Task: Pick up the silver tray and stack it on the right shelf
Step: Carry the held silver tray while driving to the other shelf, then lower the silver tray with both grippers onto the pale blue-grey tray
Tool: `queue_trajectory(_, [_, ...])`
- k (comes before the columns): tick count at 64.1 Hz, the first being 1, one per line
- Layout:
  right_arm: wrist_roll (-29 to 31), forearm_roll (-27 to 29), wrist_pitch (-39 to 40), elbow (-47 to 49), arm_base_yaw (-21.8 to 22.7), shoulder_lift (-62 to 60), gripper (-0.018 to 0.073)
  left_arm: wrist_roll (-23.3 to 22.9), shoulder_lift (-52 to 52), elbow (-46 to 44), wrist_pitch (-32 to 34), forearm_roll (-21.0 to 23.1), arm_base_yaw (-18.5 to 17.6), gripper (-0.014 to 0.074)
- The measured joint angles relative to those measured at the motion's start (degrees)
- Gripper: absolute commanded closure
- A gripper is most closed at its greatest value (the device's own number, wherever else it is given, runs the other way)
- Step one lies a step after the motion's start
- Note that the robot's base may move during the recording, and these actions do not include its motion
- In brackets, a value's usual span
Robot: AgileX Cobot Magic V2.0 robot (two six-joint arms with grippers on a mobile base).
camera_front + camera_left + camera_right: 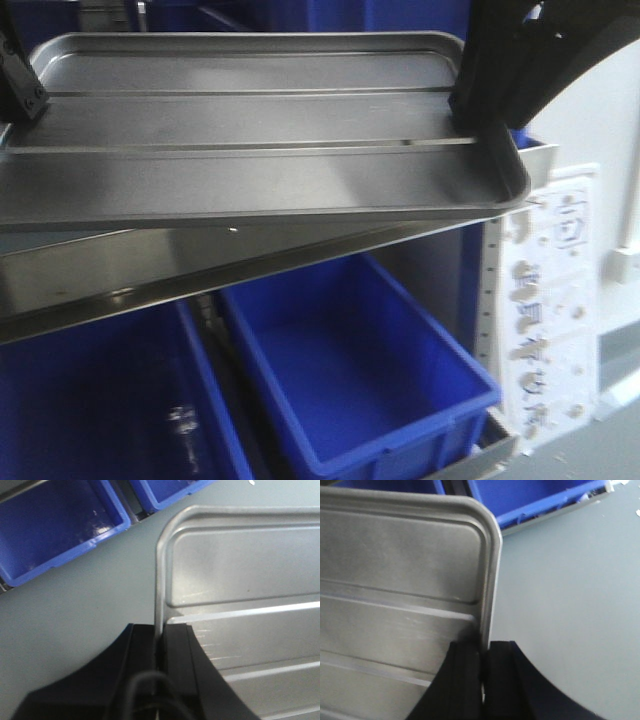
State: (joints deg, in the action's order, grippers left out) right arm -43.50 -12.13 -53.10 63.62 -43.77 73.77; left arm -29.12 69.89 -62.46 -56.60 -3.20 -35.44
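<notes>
The silver tray [260, 120] hangs in the air, its near edge tilted down, with two long ridges across its base. My left gripper [20, 90] is shut on its left rim and my right gripper [478, 100] on its right rim. In the left wrist view the black fingers [175, 645] pinch the rolled rim of the tray [240, 570]. The right wrist view shows the same: the fingers [465, 665] clamp the rim of the tray [400, 560]. Just under the tray runs a broad brushed-steel bar [180, 270], apparently the right shelf's front.
Blue plastic bins [350, 370] sit on the level below the bar. A white perforated upright [545, 330] stands at the right. The wrist views show grey floor [65, 610] beneath the tray's ends and more blue bins [55, 525], [540, 500].
</notes>
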Motion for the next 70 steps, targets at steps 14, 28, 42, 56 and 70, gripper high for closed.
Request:
queue_trajectory(14, [0.12, 0.0, 0.0, 0.0, 0.0, 0.0, 0.0503, 0.0, 0.0, 0.0, 0.0, 0.0, 0.0, 0.0691])
queue_trajectory(28, [0.12, 0.0, 0.0, 0.0, 0.0, 0.0, 0.0503, 0.0, 0.0, 0.0, -0.11, 0.0, 0.0, 0.0691])
queue_trajectory(42, [0.12, 0.0, 0.1, 0.0, 0.0, 0.0, 0.0503, 0.0, 0.0, 0.0, -0.19, 0.0, 0.0, 0.0691])
queue_trajectory(56, [0.12, 0.0, 0.1, 0.0, 0.0, 0.0, 0.0503, 0.0, 0.0, 0.0, -0.19, 0.0, 0.0, 0.0691])
queue_trajectory(70, [0.12, 0.0, 0.1, 0.0, 0.0, 0.0, 0.0503, 0.0, 0.0, 0.0, -0.19, 0.0, 0.0, 0.0691])
